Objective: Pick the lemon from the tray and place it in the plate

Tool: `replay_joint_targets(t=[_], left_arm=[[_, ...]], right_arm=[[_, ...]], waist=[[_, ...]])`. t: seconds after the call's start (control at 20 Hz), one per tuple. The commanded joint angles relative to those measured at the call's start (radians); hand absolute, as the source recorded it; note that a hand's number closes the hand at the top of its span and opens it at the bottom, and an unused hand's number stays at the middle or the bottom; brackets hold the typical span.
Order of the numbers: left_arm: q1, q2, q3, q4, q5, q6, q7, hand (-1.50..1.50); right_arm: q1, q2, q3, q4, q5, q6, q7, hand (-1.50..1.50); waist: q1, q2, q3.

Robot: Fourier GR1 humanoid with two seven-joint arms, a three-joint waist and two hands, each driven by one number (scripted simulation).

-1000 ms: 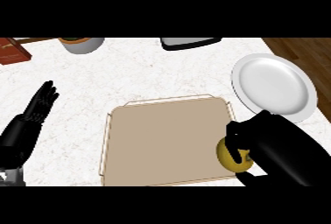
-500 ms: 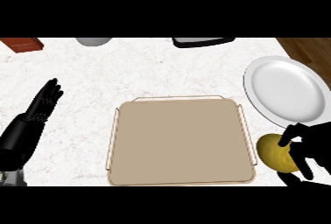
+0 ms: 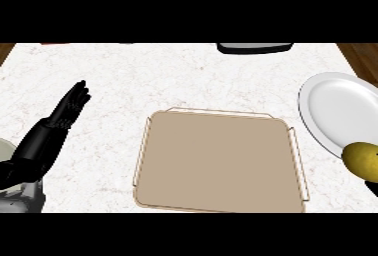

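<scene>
Lemon [image 3: 362, 161] shows at the right edge of the head view, overlapping the near rim of the white plate [image 3: 341, 112], right of the tan tray [image 3: 218, 160]. Right hand [image 3: 372, 186] is barely visible beneath it; its grip cannot be told. Left hand [image 3: 69, 107] rests open, fingers straight, over the desk [image 3: 184, 75].

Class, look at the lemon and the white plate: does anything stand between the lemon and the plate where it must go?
Nothing visible does. The lemon shows at the view's right edge, right at the plate's near rim, off the tray. The left hand rests open, far left.
</scene>
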Motion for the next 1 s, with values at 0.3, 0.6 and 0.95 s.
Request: replay_joint_targets(t=[0.3, 0.6, 0.95], left_arm=[[-0.043, -0.055, -0.043, -0.019, -0.044, -0.017, 0.034, 0.0], [-0.094, -0.067, -0.033, 0.067, -0.037, -0.048, -0.022, 0.0], [-0.093, -0.102, -0.034, 0.056, -0.082, -0.032, 0.021, 0.0]], right_arm=[[-0.219, 0.109, -0.042, 0.489, 0.094, 0.01, -0.224, 1.5], [-0.378, 0.155, 0.044, 0.841, 0.136, 0.128, -0.18, -1.5], [-0.608, 0.3, 0.025, 1.183, 0.214, 0.089, -0.422, -1.5]], waist=[[0.079, 0.009, -0.003], [0.103, 0.019, -0.002], [0.078, 0.011, -0.002]])
